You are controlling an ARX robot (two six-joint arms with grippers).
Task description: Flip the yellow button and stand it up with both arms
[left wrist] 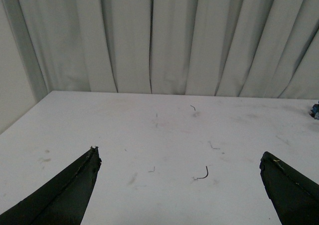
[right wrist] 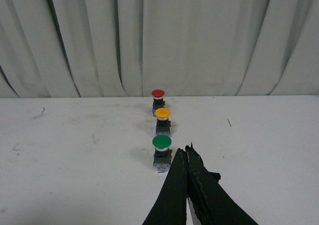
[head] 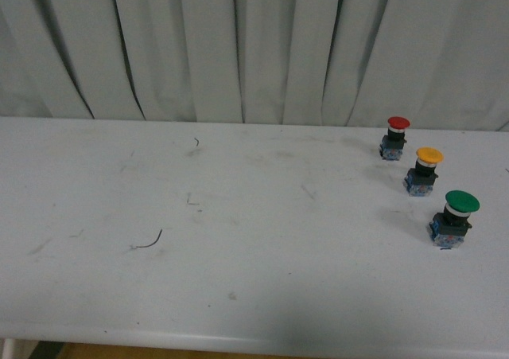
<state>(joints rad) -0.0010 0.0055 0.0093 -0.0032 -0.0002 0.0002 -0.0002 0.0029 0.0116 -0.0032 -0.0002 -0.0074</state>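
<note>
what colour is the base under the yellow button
Blue, below a black neck. The yellow button shows it best in the front view.

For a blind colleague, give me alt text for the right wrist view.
Three upright push-buttons stand in a row on a white table: green button nearest, yellow button in the middle, red button farthest, before a pale curtain. The right tool, fingers shut, sits beside the green one.

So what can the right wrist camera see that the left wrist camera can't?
Only the right wrist view shows all three buttons in a row: the red button, the yellow button and the green button, all standing cap up, plus the shut right gripper. Only the left wrist view shows the open left gripper and a curved dark scrap. Both show the white table and the curtain.
</note>
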